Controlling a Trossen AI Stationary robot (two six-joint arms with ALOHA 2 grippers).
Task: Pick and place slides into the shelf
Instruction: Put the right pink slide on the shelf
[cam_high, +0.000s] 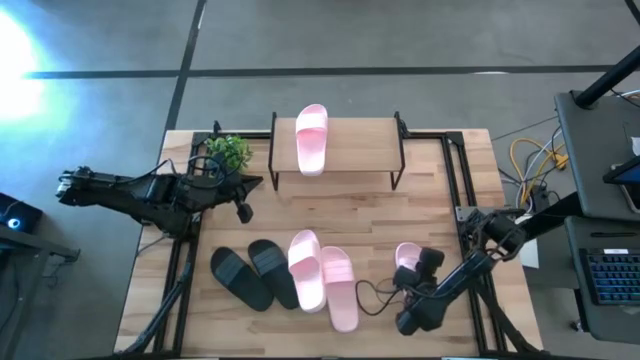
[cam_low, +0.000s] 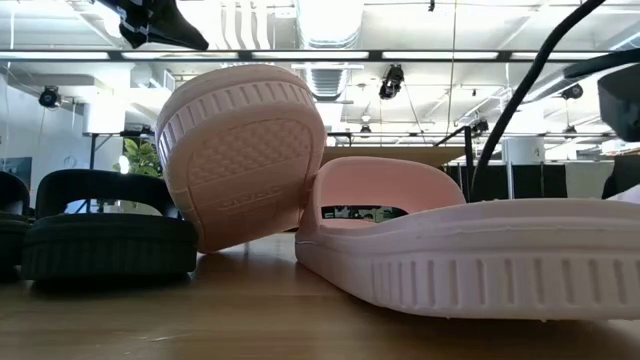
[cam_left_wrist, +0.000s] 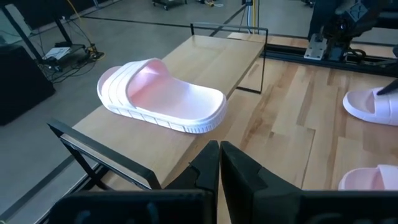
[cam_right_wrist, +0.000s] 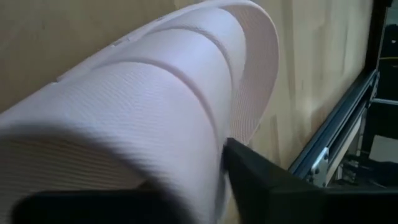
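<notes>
From above, the right gripper (cam_high: 412, 272) sits right on a pink slide (cam_high: 404, 256), while another pink slide (cam_high: 311, 138) already lies on the shelf (cam_high: 360, 140).

Right wrist: the strap (cam_right_wrist: 155, 106) fills the space between the jaws, pinched I'd say. Looks light, soft foam, so the strap's the place to grab.

Left wrist: left gripper (cam_left_wrist: 219, 163) pressed together, empty, shelf just ahead.

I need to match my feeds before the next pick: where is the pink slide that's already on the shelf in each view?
High: the slide lies on the shelf top board, left of the board's centre.
Low: not visible; nearer slides block the view.
Left wrist: centre-left, on the board, beyond the left claw.
Right wrist: not in it; a different pink slide fills the picture.
Shared landmark: the shelf's light board with black legs.
</notes>
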